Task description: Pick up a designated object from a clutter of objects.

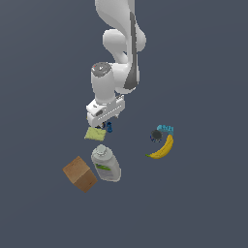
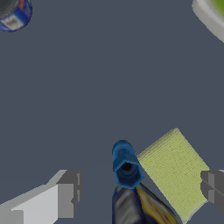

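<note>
Grey fingertips (image 2: 65, 194) of our wide-open end effector (image 2: 140, 192) straddle the tiny blue spool (image 2: 126, 166), just beside the olive flat box (image 2: 175, 168). We are approaching; next, lower and close.

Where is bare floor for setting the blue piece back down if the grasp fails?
Bare: the wide gap between the white jug and the banana. Crowded: under the gripper, where the blue piece sits beside the flat box.
</note>
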